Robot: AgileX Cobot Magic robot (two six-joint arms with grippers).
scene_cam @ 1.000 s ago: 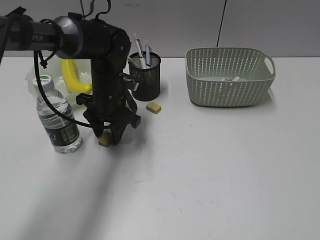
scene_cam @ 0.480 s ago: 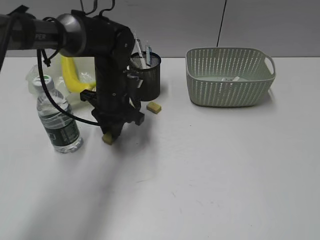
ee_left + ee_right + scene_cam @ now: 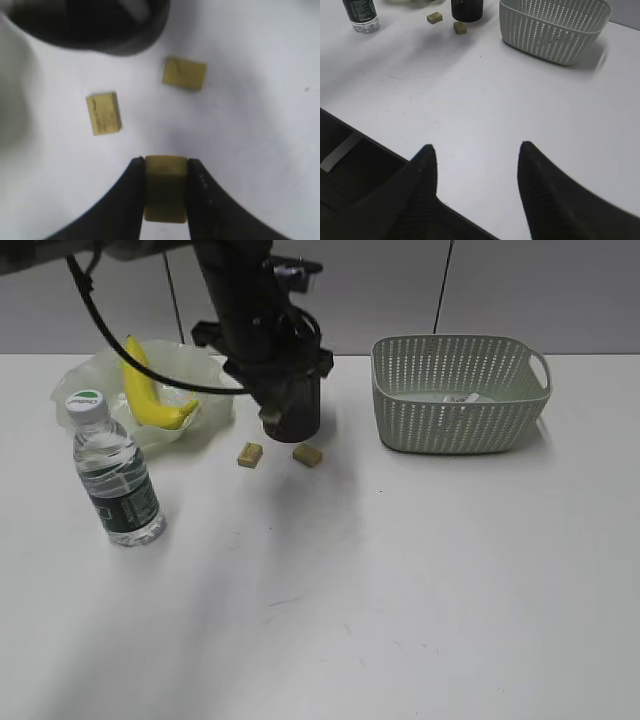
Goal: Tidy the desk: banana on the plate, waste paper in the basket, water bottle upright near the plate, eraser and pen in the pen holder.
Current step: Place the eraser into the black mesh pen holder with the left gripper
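Note:
My left gripper [image 3: 274, 423] is shut on a yellow-tan eraser [image 3: 165, 192] and holds it in the air in front of the black mesh pen holder [image 3: 303, 408], which the arm mostly hides. Two more erasers lie on the desk, one [image 3: 250, 454] to the left and one [image 3: 308, 454] to the right; both show in the left wrist view [image 3: 104, 113] [image 3: 184, 73]. The banana [image 3: 150, 400] lies on the plate [image 3: 205, 370]. The water bottle [image 3: 115, 480] stands upright. The waste paper [image 3: 462, 398] lies in the basket [image 3: 460, 410]. My right gripper [image 3: 475, 150] is open and empty.
The white desk [image 3: 420, 580] runs to a grey wall at the back. In the right wrist view the desk's near edge [image 3: 395, 155] drops to a dark area, and the basket [image 3: 555, 30] stands far ahead.
My left gripper has risen with the eraser and moved back and right, from beside the bottle to in front of the pen holder. An eraser it hid now shows on the desk.

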